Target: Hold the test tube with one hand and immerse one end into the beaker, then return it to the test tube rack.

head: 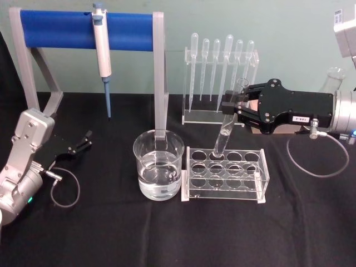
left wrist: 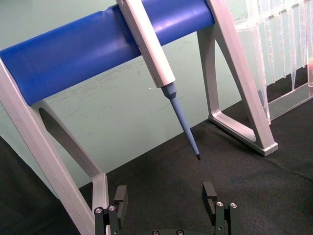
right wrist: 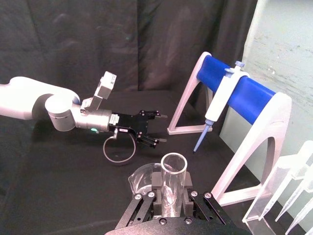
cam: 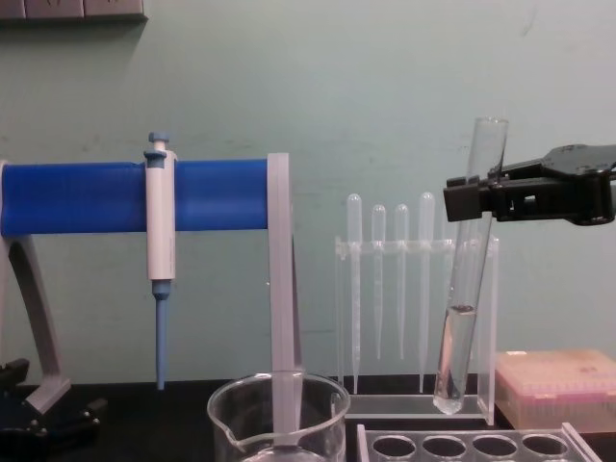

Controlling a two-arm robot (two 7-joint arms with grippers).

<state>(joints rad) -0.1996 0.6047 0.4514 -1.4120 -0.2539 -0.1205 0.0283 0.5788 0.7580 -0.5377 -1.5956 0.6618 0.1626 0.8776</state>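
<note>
My right gripper is shut on the upper part of the test tube, a long clear glass tube that leans slightly. In the chest view the test tube holds some liquid in its lower part, and its round bottom hangs just over the back left holes of the rack, with the right gripper clamped below the rim. The beaker, part full of clear liquid, stands left of the rack. The right wrist view looks down on the tube's open rim between my fingers. My left gripper rests open at the left.
A clear rack with round holes sits right of the beaker. A blue-barred stand holding a white and blue pipettor is at the back left. A pipette stand is behind the rack. A pink-topped box lies at the right.
</note>
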